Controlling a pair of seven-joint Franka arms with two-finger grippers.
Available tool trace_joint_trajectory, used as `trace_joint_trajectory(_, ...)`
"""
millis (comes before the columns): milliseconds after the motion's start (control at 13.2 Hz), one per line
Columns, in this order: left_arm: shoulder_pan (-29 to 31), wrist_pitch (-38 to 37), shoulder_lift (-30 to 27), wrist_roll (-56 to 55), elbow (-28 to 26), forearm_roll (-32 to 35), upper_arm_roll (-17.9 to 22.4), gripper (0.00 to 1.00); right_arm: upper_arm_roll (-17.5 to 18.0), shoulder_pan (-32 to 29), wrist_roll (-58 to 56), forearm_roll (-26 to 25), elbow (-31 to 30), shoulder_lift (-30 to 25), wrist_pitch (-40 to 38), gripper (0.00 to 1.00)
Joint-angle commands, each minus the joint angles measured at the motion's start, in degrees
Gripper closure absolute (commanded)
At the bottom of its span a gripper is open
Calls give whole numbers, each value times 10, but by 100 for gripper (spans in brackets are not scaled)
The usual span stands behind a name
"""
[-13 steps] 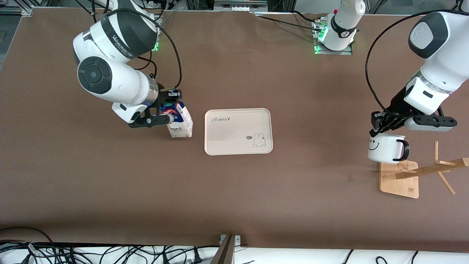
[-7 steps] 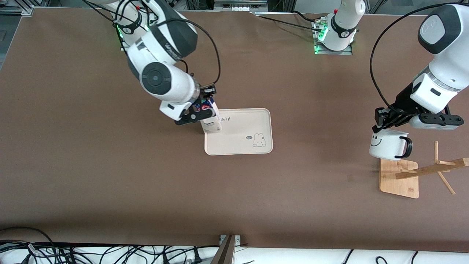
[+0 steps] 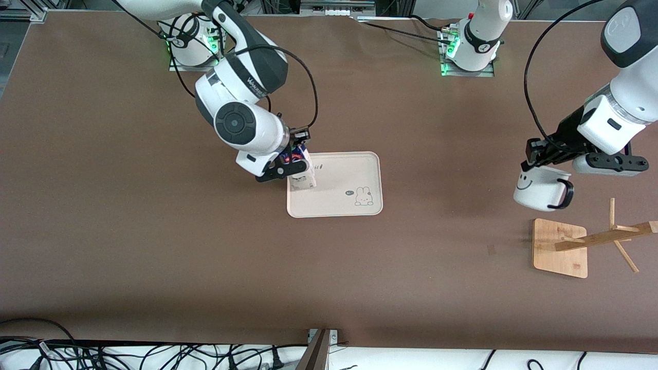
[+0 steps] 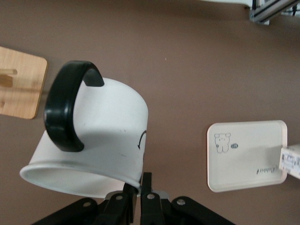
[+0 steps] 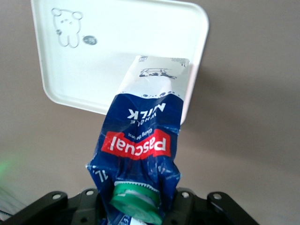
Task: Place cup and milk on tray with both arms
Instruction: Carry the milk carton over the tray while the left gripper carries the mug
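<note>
The milk (image 3: 302, 172) hangs over the tray (image 3: 342, 203) at its right-arm end, clamped by its top in the right gripper (image 3: 294, 154), ready to set down. The left gripper (image 3: 537, 156) pinches the cup (image 3: 537, 191) by its rim, aloft near the stand (image 3: 560, 247), well apart from the tray.

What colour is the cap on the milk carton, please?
Green; the milk cap shows best in the right wrist view.

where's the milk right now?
The milk is held by the right gripper over the tray, at the tray's end toward the right arm's side, in the front view.
</note>
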Motion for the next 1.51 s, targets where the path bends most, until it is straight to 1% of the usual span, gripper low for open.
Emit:
trace_joint_trajectory(0, -4, -139, 9, 3, 54, 13, -15, 100, 5, -20, -3, 5, 18, 8, -26, 61)
trace_joint_trajectory(75, -4, -166, 9, 1, 56, 13, -30, 100, 5, -19, -1, 16, 19, 12, -26, 61)
trace_joint_trajectory(151, -4, -183, 9, 2, 57, 13, -36, 100, 5, -12, 5, 21, 19, 15, -26, 61)
trace_joint_trajectory(302, -4, -212, 10, 3, 58, 12, -38, 100, 7, 1, 27, 21, 19, 18, -26, 61)
trace_joint_trajectory(453, -4, -245, 11, -6, 58, 10, -61, 100, 7, 4, 34, 21, 19, 23, -23, 61)
trace_joint_trajectory(528, -5, -251, 11, -23, 59, 11, -71, 100, 7, 5, 35, 20, 19, 30, -20, 61)
trace_joint_trajectory(679, -5, -253, 15, -64, 58, 11, -76, 100, 7, 17, 36, 18, 21, 39, -9, 61)
trace_joint_trajectory(830, -8, -251, 49, -101, 60, 8, -80, 100, 6, 18, 35, 18, 24, 47, -7, 61)
trace_joint_trajectory(906, -23, -250, 69, -115, 73, 14, -80, 100, 5, 15, 31, 18, 31, 52, -1, 61)
trace_joint_trajectory(981, -32, -250, 101, -126, 100, 13, -78, 100, 5, 14, 31, 18, 43, 62, 2, 61)
trace_joint_trajectory(1132, -37, -250, 143, -168, 137, 14, -78, 100, 5, 19, 36, 18, 84, 91, 5, 61)
trace_joint_trajectory(1283, -41, -250, 171, -187, 155, 14, -78, 100, 5, 20, 35, 17, 95, 101, 11, 61)
trace_joint_trajectory(1434, -50, -249, 185, -208, 156, 13, -78, 100, 4, 19, 32, 14, 95, 101, 12, 60)
